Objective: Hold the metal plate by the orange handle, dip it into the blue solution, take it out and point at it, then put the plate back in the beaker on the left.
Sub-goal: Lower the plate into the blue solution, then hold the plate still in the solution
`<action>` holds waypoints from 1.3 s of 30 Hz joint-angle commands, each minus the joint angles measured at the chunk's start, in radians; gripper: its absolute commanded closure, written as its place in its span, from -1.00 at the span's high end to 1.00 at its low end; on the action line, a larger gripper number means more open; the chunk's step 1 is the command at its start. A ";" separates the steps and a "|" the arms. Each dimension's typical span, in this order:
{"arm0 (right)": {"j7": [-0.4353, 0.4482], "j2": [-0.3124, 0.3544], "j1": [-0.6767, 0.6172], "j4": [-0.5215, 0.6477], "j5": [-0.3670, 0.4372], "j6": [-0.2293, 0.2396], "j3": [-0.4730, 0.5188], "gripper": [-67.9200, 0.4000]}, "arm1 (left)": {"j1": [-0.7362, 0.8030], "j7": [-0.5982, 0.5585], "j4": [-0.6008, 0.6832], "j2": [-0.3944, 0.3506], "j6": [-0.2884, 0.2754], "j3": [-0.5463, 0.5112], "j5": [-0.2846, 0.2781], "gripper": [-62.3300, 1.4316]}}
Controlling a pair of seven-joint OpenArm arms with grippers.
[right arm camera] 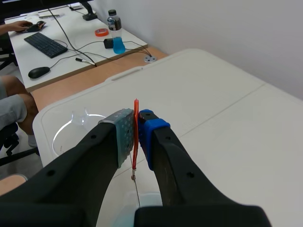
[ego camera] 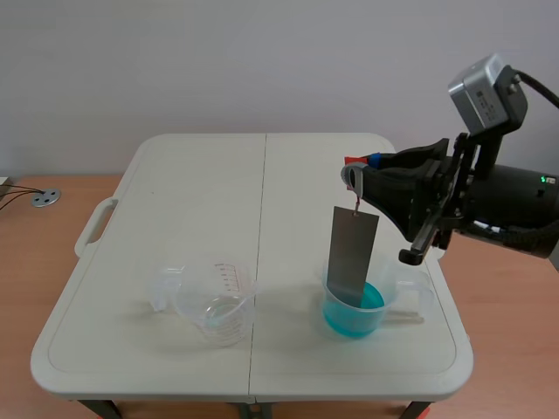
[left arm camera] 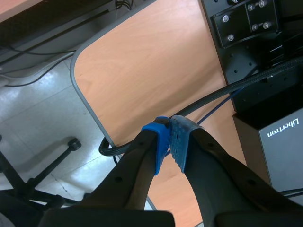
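We are at the dip. Our right gripper pinches the orange handle, and the metal plate hangs with its lower end in the blue-solution beaker near the table's front right corner. Our left gripper, pressed together on nothing, is off the table. Next, we judge, comes a deeper dip into the solution.

Grey metal plate upright, lower end in blue solution; clear beaker left.
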 commanded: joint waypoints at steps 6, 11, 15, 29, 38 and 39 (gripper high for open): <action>0.015 -0.031 0.015 -0.049 -0.062 0.008 0.000 -0.96 | -0.003 -0.006 0.013 0.000 -0.006 0.000 -0.003 -0.90; 0.016 -0.042 0.019 -0.087 -0.083 0.008 -0.017 -0.96 | -0.003 -0.005 0.013 0.000 -0.005 0.000 -0.003 -0.90; 0.016 -0.050 0.019 -0.104 -0.084 0.008 -0.018 -0.96 | -0.003 0.007 0.013 0.000 -0.005 0.000 -0.003 -0.90; 0.016 -0.050 0.020 -0.104 -0.085 0.008 -0.018 -0.96 | -0.003 0.040 0.013 0.001 -0.005 0.000 -0.003 -0.90; 0.015 -0.050 0.020 -0.104 -0.088 0.008 -0.018 -0.96 | -0.003 0.040 0.013 0.001 -0.005 0.000 -0.003 -0.90; 0.015 -0.050 0.020 -0.104 -0.090 0.008 -0.018 -0.96 | -0.003 0.040 0.013 0.001 -0.005 0.000 -0.003 -0.90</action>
